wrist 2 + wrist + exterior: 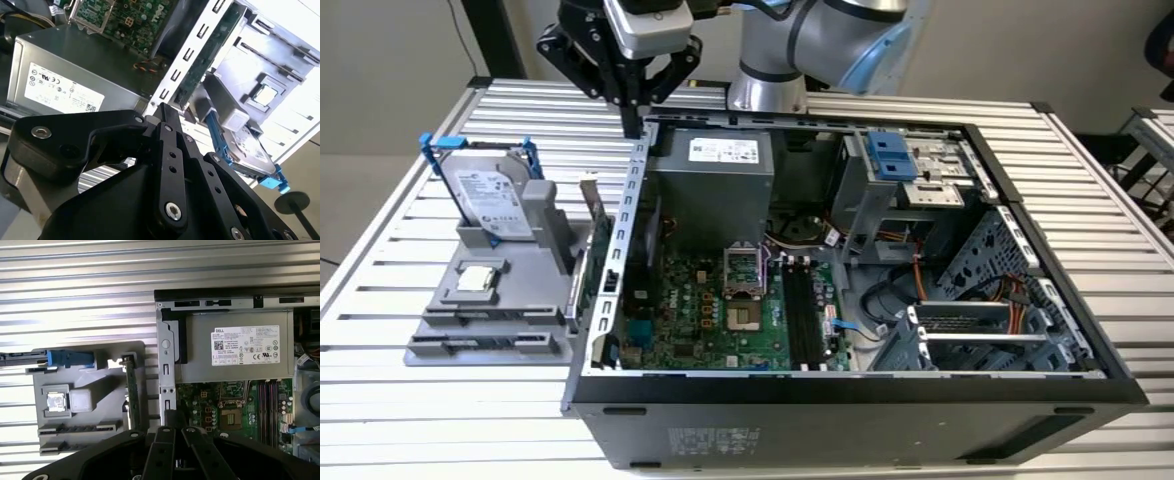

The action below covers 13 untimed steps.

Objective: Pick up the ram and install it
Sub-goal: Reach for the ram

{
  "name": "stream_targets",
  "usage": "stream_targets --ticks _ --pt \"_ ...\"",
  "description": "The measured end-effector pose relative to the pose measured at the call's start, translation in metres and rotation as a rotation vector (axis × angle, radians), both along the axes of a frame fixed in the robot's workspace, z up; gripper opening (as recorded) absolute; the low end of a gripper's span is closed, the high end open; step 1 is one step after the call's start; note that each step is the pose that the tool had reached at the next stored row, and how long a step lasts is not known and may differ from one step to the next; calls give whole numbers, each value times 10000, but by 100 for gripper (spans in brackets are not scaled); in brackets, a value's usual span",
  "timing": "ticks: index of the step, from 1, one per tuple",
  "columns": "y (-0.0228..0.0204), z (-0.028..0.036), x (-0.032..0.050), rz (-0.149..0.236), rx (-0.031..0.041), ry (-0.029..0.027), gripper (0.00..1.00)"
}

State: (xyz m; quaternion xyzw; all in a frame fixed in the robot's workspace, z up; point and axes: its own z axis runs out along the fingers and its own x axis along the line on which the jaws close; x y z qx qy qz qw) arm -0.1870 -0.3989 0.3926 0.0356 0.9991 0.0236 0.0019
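Gripper (634,125): hanging over case (854,420) wall, fingers pressing together, gripping nothing.
Ram (131,385): standing on edge in grey holder (100,410), beside case.
Table (454,420): slatted metal, carrying both.
Room: pale wall (387,50) standing behind.

- The table (440,420) is evenly and brightly lit in the exterior view.
- In the second wrist view its slats are washed out by glare.
- Soft shadow is cast inside the computer case (881,415).

The ram (132,390) stands on edge in the holder (105,387), just beside the case wall (166,385); the upright hard drive (496,200) flanks its other side; above is open
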Motion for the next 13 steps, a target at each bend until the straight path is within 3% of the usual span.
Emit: stream_targets --ticks 13 --pt "0 0 -192 0 0 0 0"
